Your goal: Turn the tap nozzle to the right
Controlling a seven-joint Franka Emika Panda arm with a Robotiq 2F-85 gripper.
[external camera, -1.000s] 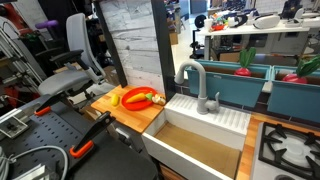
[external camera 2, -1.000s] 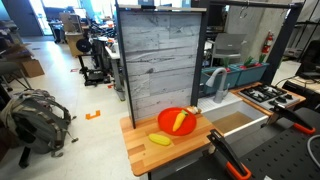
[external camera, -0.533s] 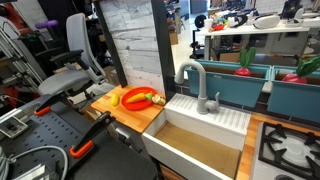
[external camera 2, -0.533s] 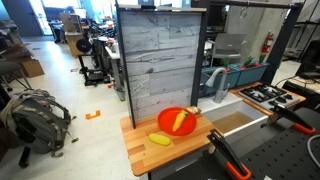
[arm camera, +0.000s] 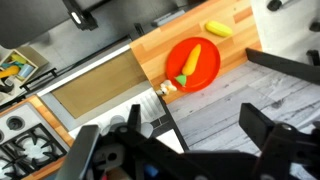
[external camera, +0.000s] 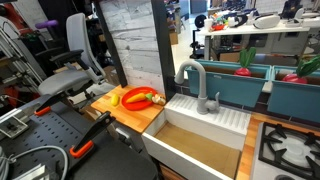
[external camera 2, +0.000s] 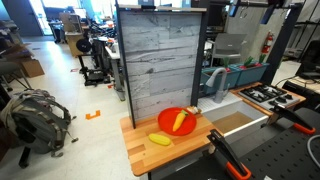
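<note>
We find the matte grey, inverted-U gooseneck tap nozzle (external camera: 191, 80) standing upright on the rear ledge of the white rectangular sink basin (external camera: 222, 122). Its arch curves toward the wooden side of the surface, and its outlet faces down. A short grey lever handle (external camera: 214, 101) sits just beside the base of the nozzle. In an exterior view the nozzle (external camera 2: 213, 84) appears in full, to the right of the tall grey plank panel (external camera 2: 160, 55). Nothing touches it in either exterior view.

On the light wooden countertop surface (external camera: 150, 118) next to the basin lies a round red plate (external camera: 141, 98) holding an orange vegetable-shaped piece. A yellow oblong piece (external camera 2: 160, 139) rests on the wood just beside the plate. On the far side of the basin sits a white stove top (external camera: 291, 148) with black grates.

From the wrist view we look down on the same red plate (arm camera: 192, 65), the yellow piece (arm camera: 218, 29) and the brown inside of the basin (arm camera: 95, 90). The gripper (arm camera: 168, 125) hangs high above the surface, well apart from everything on it. Its dark jaws are spread wide and hold nothing. We cannot pick out the nozzle with certainty from that camera.
</note>
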